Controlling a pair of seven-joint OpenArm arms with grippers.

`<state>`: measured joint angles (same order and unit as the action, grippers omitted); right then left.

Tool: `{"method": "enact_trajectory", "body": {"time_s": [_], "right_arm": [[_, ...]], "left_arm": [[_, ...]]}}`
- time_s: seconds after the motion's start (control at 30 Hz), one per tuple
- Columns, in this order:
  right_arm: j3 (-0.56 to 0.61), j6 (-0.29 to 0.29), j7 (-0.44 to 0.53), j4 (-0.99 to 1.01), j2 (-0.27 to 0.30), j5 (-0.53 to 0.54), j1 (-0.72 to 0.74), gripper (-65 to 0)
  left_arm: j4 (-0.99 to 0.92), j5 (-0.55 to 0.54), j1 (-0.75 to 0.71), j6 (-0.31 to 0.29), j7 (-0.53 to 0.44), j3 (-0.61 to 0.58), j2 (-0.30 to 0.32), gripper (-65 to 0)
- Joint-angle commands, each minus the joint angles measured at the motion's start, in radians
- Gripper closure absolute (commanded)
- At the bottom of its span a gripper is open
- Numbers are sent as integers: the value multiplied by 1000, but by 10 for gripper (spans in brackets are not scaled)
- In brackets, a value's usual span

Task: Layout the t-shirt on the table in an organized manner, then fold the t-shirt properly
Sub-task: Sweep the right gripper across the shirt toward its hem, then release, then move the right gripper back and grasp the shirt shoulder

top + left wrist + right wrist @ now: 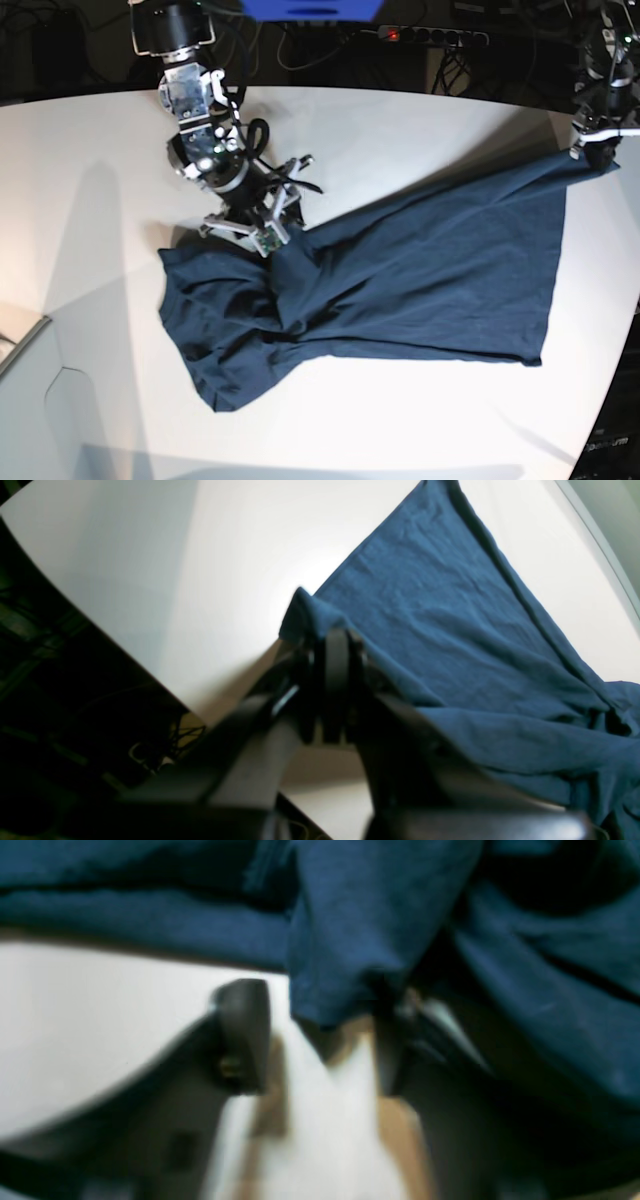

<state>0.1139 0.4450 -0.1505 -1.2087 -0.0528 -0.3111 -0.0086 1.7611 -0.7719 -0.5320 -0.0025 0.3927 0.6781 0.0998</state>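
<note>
- left gripper [334, 667] clamped tight on a corner of the navy t-shirt [400, 275] by the table [420, 130] far edge
- right gripper [320, 1040] jaws apart, fabric fold hanging between them

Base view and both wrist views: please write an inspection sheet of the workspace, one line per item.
Surface: white table, curved far edge, bare apart from the shirt.
Job's things: navy t-shirt, not laid flat; stretched toward the base view's right, bunched and creased at its left.
Clutter: nothing seen.
Grippers: left gripper shut on a shirt corner, lifted off the table; right gripper at a hanging fold, jaws apart around it, grip not sure because of blur.
Cables: black wires on the right arm; a power strip and loose leads behind the table.
Surroundings: dark background beyond the far edge.
</note>
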Motion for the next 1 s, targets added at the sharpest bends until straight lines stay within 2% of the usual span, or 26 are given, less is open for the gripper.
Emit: {"method": "enact_trajectory", "body": {"time_s": [0.0,0.03,0.07,0.2,0.33,0.63,0.77,0.9,0.97], "right_arm": [[7,1,29,-16,-9,10,31,-98],[7,1,22,-21,-9,10,32,-27],[7,1,22,-27,-11,10,31,0],[5,1,22,-141,-9,10,-34,0],[13,1,21,-389,-9,10,-172,0],[145,1,30,-745,-3,10,-439,0],[151,1,30,-771,-2,10,-491,0],[185,1,19,-685,29,8,-489,0],[200,1,19,-638,52,8,-466,-35]], "left_arm": [[15,-7,-3,-4,-24,4,10,-1],[15,-7,-3,-4,-24,4,10,-1],[16,-7,-3,-4,-24,5,10,-1],[24,-7,-3,-4,-24,10,10,-1],[26,-8,-3,-4,-31,10,10,-1],[30,-8,36,-4,-31,12,11,-1],[53,-8,59,-4,-28,28,28,-1],[64,-8,82,-4,-25,62,33,-1],[67,-5,95,-4,-25,81,33,-1]]}}
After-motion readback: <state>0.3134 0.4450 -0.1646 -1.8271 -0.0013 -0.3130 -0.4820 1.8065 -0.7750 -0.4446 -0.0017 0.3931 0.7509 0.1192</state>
